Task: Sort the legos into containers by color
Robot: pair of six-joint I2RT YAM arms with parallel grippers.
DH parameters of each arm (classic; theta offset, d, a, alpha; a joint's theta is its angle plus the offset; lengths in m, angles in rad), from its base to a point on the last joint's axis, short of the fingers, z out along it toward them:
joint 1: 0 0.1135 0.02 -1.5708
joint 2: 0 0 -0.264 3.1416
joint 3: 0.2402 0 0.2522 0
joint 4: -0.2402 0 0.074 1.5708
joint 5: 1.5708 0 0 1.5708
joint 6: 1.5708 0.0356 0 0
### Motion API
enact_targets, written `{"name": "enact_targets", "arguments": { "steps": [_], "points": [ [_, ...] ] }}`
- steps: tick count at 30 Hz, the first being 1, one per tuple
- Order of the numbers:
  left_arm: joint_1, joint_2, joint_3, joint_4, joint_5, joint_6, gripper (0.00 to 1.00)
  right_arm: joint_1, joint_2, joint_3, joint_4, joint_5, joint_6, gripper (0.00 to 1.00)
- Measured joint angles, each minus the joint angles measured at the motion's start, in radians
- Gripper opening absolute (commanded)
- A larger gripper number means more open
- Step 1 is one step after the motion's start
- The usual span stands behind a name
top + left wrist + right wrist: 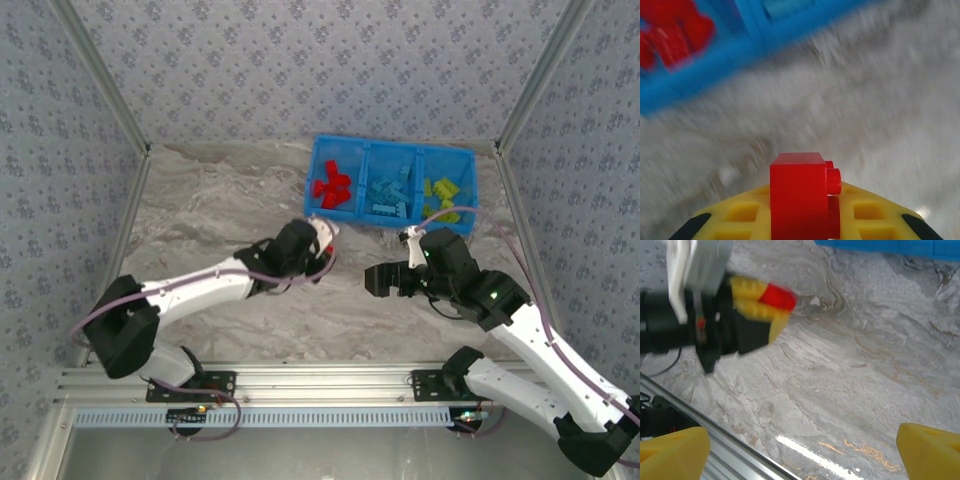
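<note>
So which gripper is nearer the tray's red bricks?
Left. The left gripper, shut on a red brick, sits just in front of the tray's red bricks; the open right gripper is farther away and rightward.

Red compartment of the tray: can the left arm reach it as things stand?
Probably yes: the left claw, shut on a red brick, sits just before the red compartment, nothing between them.

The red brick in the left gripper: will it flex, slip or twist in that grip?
Probably rigid: the red brick shows square edges in the shut left gripper. Likely light, being small beside the fingers. It might pivot, since it is pinched at the tips, partly protruding.
</note>
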Motion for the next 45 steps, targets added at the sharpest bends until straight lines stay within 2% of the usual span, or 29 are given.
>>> {"name": "enact_targets", "arguments": {
  "steps": [8, 10, 12, 15, 18, 22, 25, 27, 33, 37, 41, 45],
  "points": [
    [0.184, 0.416, 0.491, 0.057, 0.001, 0.026, 0.14, -0.001, -0.006, 0.085, -0.024, 0.172, -0.016, 1.00],
    [0.215, 0.523, 0.619, 0.052, 0.009, 0.026, 0.23, -0.002, -0.018, 0.087, -0.037, 0.194, -0.016, 1.00],
    [0.243, 0.634, 0.758, 0.033, 0.022, 0.031, 0.38, -0.003, -0.034, 0.087, -0.056, 0.212, -0.015, 1.00],
    [0.270, 0.754, 0.931, 0.002, 0.036, 0.032, 0.52, -0.003, -0.056, 0.087, -0.082, 0.231, -0.015, 1.00],
    [0.283, 0.823, 1.054, -0.035, 0.054, 0.032, 0.55, -0.003, -0.070, 0.092, -0.108, 0.250, -0.014, 1.00],
    [0.282, 0.809, 1.080, -0.057, 0.080, 0.034, 0.55, -0.008, -0.079, 0.095, -0.140, 0.292, -0.002, 1.00],
    [0.280, 0.703, 0.922, -0.004, 0.093, 0.023, 0.55, -0.011, -0.087, 0.094, -0.157, 0.348, 0.012, 1.00],
    [0.278, 0.571, 0.734, 0.036, 0.101, 0.002, 0.56, -0.014, -0.098, 0.077, -0.153, 0.395, 0.016, 1.00],
    [0.266, 0.082, 0.186, 0.165, 0.067, -0.058, 0.63, -0.039, -0.126, -0.055, -0.090, 0.577, 0.011, 1.00],
    [0.247, -0.241, -0.086, 0.198, -0.015, -0.075, 0.71, -0.089, -0.110, -0.206, 0.072, 0.719, -0.037, 1.00],
    [0.259, -0.504, -0.307, 0.171, -0.145, -0.077, 0.80, -0.205, -0.034, -0.369, 0.315, 0.756, -0.145, 1.00],
    [0.342, -0.681, -0.477, 0.137, -0.243, -0.059, 0.88, -0.418, 0.135, -0.472, 0.565, 0.695, -0.241, 0.99]
  ]
}}
